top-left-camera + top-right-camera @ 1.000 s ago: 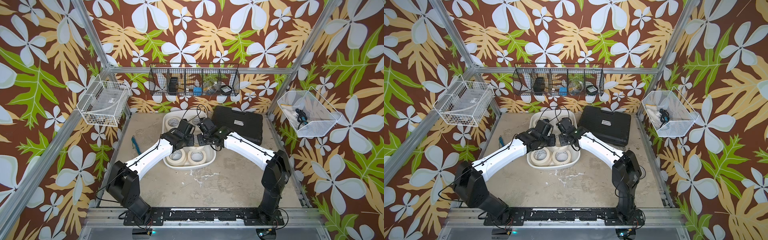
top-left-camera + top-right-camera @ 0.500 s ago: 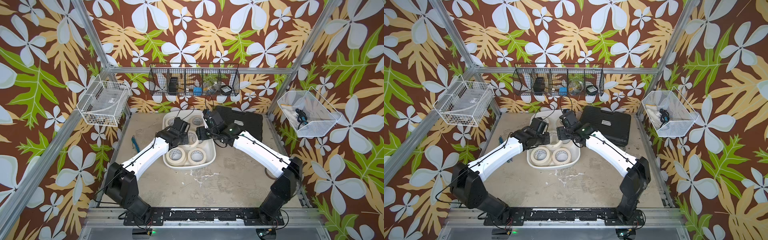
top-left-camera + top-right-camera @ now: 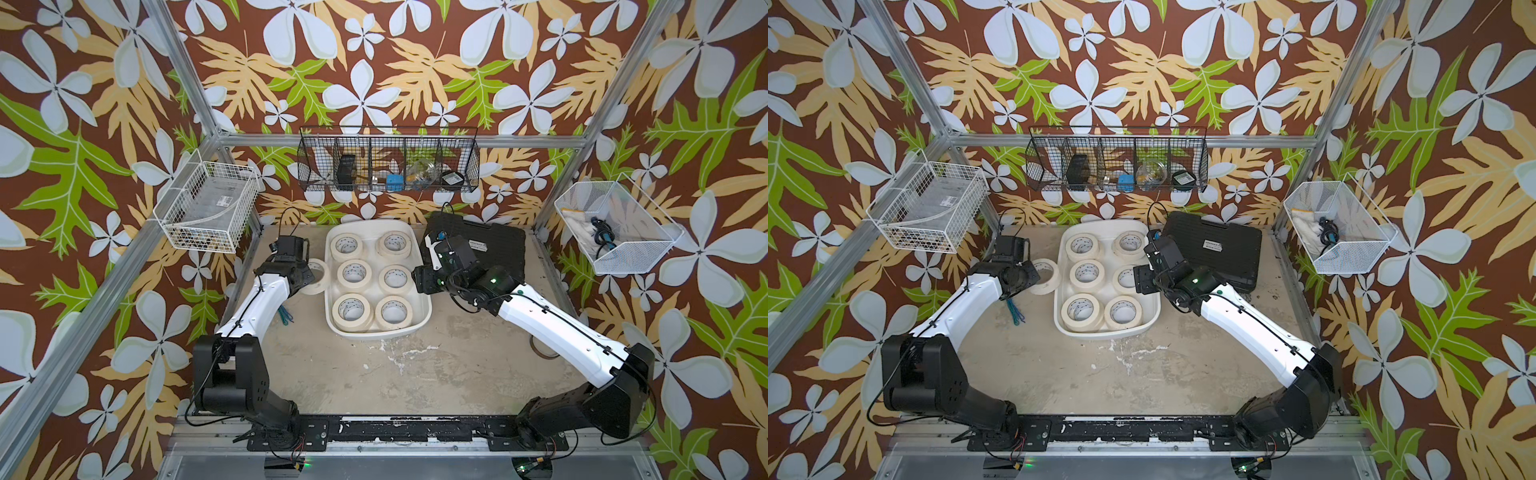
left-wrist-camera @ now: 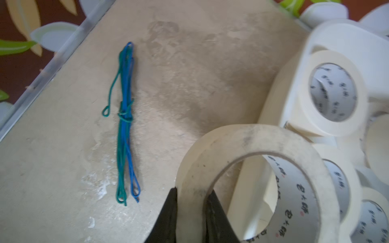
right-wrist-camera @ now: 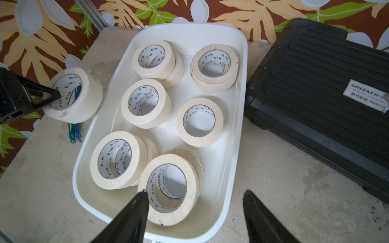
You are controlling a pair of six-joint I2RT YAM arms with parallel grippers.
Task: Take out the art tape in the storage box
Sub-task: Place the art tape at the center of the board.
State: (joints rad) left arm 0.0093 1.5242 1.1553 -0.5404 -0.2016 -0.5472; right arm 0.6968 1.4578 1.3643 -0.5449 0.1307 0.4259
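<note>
Pinching one roll of art tape [image 4: 242,136] by its wall with left tool [image 4: 192,194] clamped tight, out over the counter [image 3: 415,374] just beside the storage box [image 5: 243,69], likely for set-down. Holding right tool [image 5: 195,192] wide by the nearest stack inside, probably lining up another pick.

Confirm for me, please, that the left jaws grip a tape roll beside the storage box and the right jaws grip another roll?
Not quite: the right jaws hold nothing. The right wrist view shows them open and empty above the edge of the storage box. The left jaws do grip a tape roll beside the box.
</note>
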